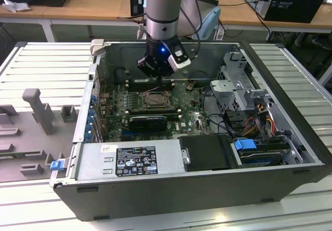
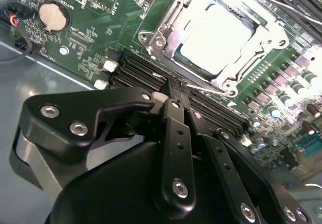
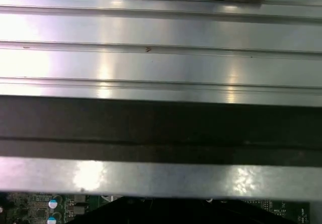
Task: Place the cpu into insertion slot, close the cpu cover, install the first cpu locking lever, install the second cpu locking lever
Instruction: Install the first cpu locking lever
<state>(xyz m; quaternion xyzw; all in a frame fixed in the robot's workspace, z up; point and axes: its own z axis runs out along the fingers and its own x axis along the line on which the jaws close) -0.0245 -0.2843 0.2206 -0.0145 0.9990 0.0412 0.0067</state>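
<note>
My hand [image 2: 176, 95] is pinched narrow, holding nothing, just beside the insertion slot [image 2: 221, 32]. The cpu [image 2: 214, 38] sits in it, cpu cover [image 2: 254, 27] down. Lever work: approach slow & low.

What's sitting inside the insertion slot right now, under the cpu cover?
In the second wrist view the cpu lies in the insertion slot, its bright top showing through the window of the cpu cover. The cover's frame hides the chip's edges and the socket contacts beneath it.

cpu [image 2: 217, 38] silver, flat in insertion slot [image 2: 188, 67], cpu cover [image 2: 166, 25] shut
</note>
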